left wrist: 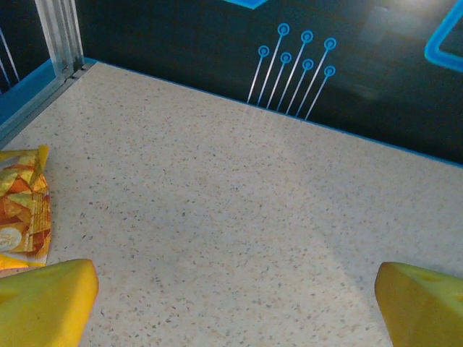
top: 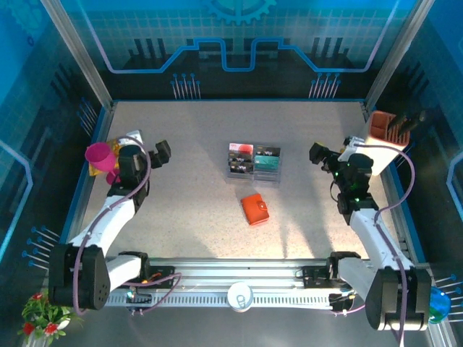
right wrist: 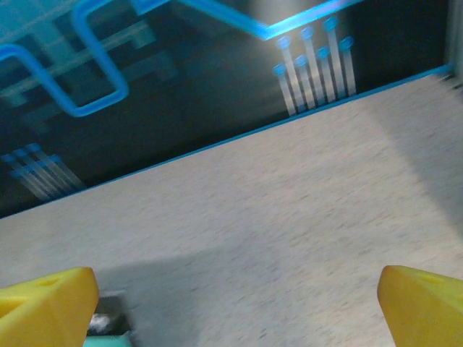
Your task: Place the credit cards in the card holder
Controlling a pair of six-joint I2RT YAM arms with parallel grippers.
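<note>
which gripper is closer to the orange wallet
Right. The right gripper is beyond the wallet and to its right; the left gripper is farther off, beyond it and to its left.

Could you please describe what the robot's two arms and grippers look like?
The left arm and right arm have white links with black joints and black bases. A purple cable loops along each. The left gripper and right gripper are black, with blunt yellow fingers. Small green lights glow on the right arm.
</note>
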